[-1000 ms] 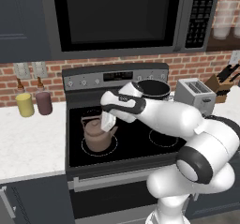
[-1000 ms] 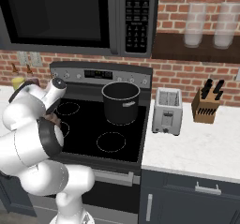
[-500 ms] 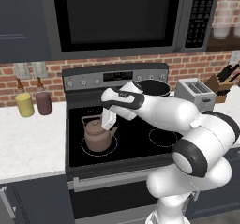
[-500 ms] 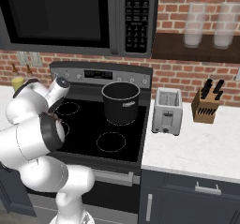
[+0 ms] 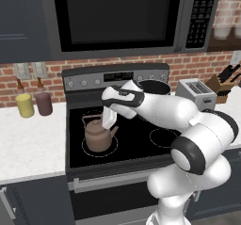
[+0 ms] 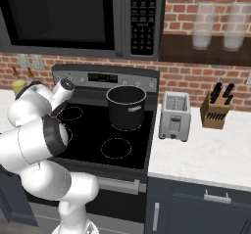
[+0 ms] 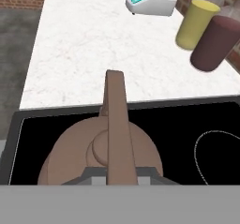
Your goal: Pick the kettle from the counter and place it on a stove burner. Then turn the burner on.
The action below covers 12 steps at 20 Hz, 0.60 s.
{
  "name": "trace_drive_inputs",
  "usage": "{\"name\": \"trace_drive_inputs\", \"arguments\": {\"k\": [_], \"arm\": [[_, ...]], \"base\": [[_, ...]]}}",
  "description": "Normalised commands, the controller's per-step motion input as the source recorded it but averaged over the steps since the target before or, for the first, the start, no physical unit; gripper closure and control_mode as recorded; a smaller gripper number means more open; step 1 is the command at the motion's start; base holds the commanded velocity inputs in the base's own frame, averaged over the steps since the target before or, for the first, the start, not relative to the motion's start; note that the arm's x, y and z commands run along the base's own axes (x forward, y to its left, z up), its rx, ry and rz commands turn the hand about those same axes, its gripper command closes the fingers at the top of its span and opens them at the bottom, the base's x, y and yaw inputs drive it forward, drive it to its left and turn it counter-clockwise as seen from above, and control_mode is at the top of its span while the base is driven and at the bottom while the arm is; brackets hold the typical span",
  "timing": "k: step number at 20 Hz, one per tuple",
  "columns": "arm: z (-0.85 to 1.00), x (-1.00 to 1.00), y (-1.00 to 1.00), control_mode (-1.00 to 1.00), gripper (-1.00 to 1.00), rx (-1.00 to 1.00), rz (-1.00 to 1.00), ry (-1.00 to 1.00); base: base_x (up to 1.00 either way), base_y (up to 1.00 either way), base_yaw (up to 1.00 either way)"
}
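On the black glass cooktop (image 5: 136, 139), inside the large white ring of the front-left stove burner (image 5: 100, 149), we see the brown-copper kettle (image 5: 99, 136) sitting upright, its spout turned toward the cooktop's middle. Our gripper (image 5: 109, 120) hangs just above the kettle, touching or nearly touching its handle; the hand view looks straight down on the rounded body (image 7: 101, 155) and the arched handle that runs up the middle of that view. We cannot tell whether the jaws are wide, narrow or closed on the handle, since the fingertips are hidden low in the hand view. Beside the cooktop, on the kettle's side, lies the white bench (image 5: 28, 141), carrying a yellow bottle (image 5: 24, 105) and a dark maroon bottle (image 5: 44, 103) near the brick wall, with a small scale (image 7: 151, 0) farther along it. At the back of the cooktop stands a tall black pot (image 6: 126, 106), and beyond the cooktop's other edge a toaster (image 6: 175, 115) and a knife block (image 6: 216, 112).
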Motion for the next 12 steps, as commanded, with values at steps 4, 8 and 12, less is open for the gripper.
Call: {"name": "trace_drive_inputs", "arguments": {"k": [4, 8, 12], "arm": [[0.0, 0.0, 0.0, -1.0, -1.0, 0.0, 0.0, 0.0], [0.0, 0.0, 0.0, -1.0, -1.0, 0.0, 0.0, 0.0], [0.0, -0.02, 0.0, -1.0, -1.0, 0.0, 0.0, 0.0]], "base": [[0.0, 0.0, 0.0], [0.0, 0.0, 0.0], [0.0, 0.0, 0.0]]}}
